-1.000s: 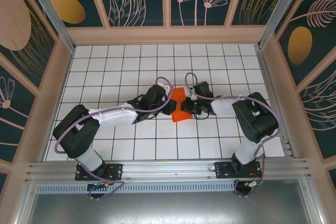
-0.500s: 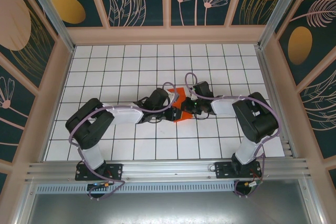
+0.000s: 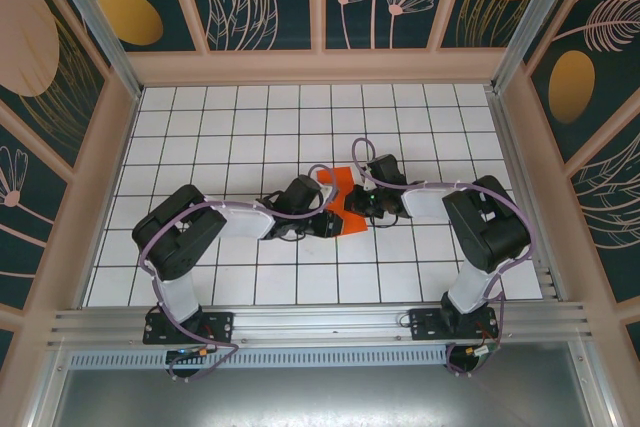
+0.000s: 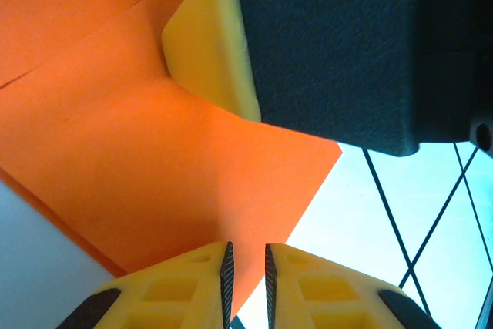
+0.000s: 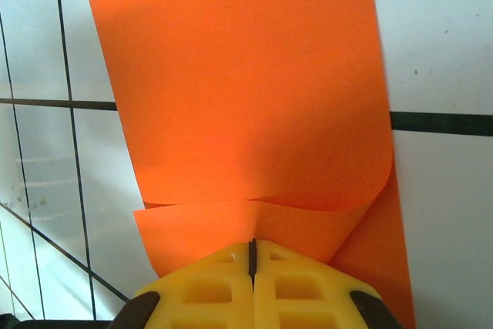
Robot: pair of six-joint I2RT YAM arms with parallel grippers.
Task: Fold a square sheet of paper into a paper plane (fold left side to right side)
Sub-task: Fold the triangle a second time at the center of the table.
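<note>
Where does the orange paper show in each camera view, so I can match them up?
Top external: orange paper in the middle of the table.
Left wrist: across the left and centre.
Right wrist: centre, from the top edge down into the right hand.
Shared landmark: the table's black grid lines.

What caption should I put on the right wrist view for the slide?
Right gripper pinching the folded orange paper sheet, its top layer bowed, over the white grid table.

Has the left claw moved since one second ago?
Yes. Judged against the table grid, the left claw moved toward the near edge and slightly right.
</note>
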